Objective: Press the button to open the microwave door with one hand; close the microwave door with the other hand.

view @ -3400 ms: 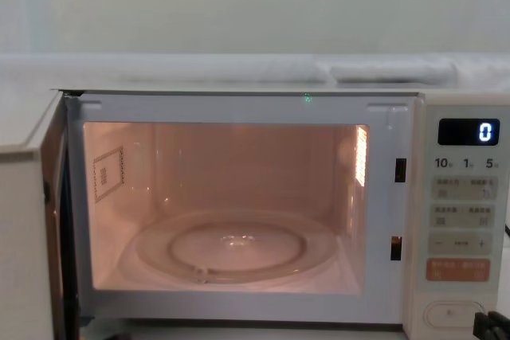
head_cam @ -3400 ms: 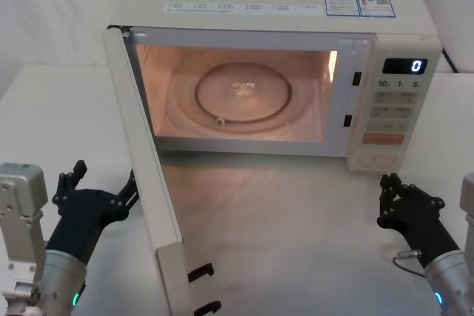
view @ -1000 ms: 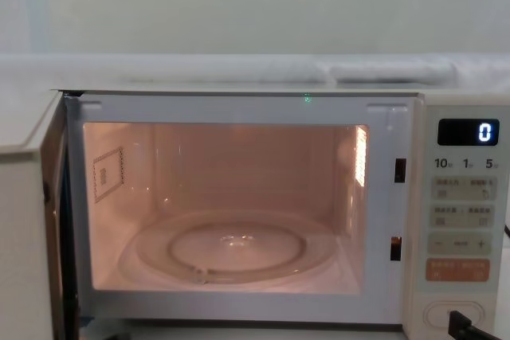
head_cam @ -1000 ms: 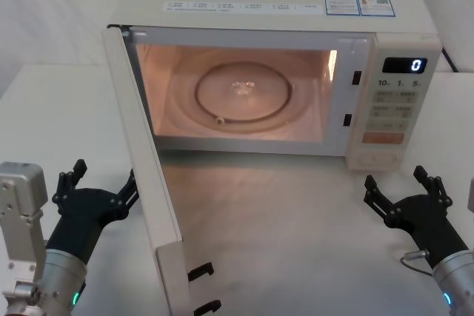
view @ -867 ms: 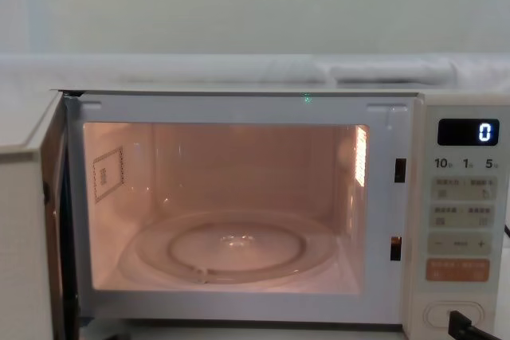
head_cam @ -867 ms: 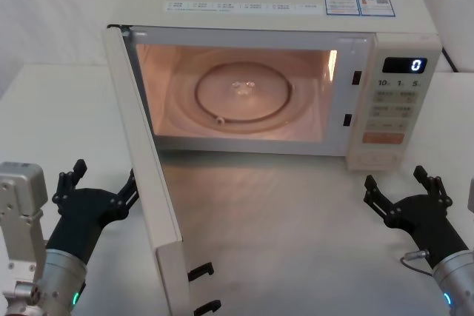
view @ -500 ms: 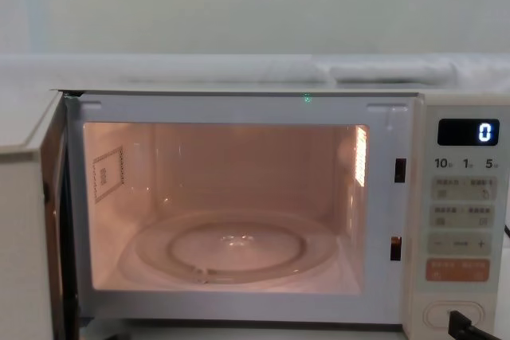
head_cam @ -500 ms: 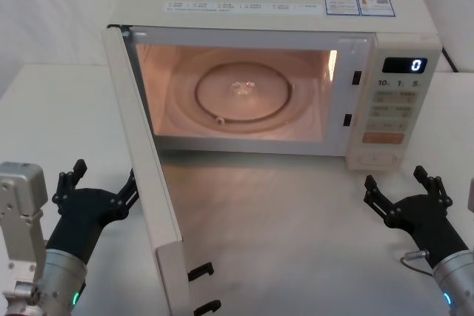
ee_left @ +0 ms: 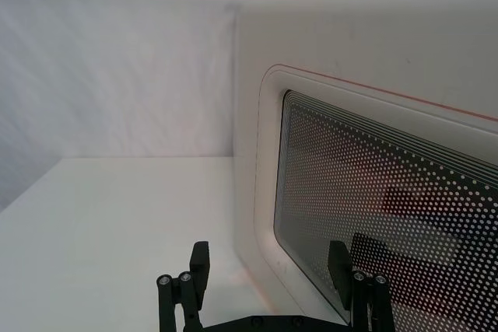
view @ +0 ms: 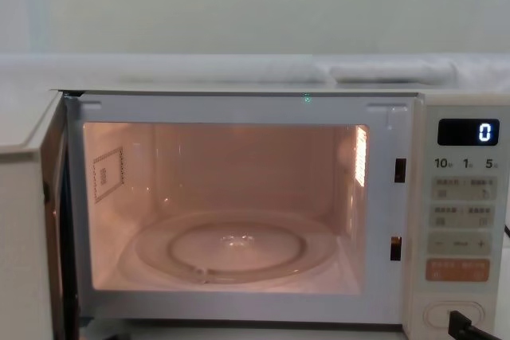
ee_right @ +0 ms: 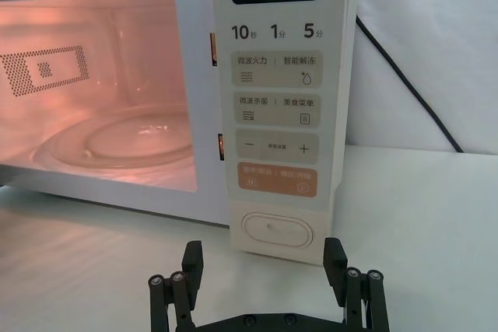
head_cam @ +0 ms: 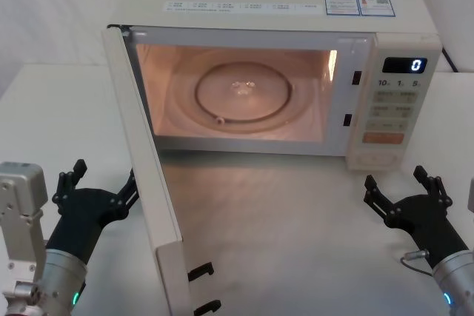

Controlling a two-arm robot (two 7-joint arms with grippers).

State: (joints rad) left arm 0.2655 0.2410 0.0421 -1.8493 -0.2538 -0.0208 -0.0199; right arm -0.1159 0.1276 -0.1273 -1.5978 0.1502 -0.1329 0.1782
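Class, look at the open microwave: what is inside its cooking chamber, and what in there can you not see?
Inside the microwave, lit orange, a round glass turntable lies on the floor with nothing on it, and a perforated patch sits on the left wall. What lies beneath the turntable is covered.

A plain white counter (head_cam: 67,101) spreads wide under even light. Behind it stands a pale wall (view: 255,5) — bare, faintly greenish.

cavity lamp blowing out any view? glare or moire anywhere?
Head view: lamp tints the microwave cavity orange, with a bright strip on its right wall and a soft sheen on the table. Left wrist view: the microwave door window's dot mesh is crisp. Right wrist view: the button is evenly lit.
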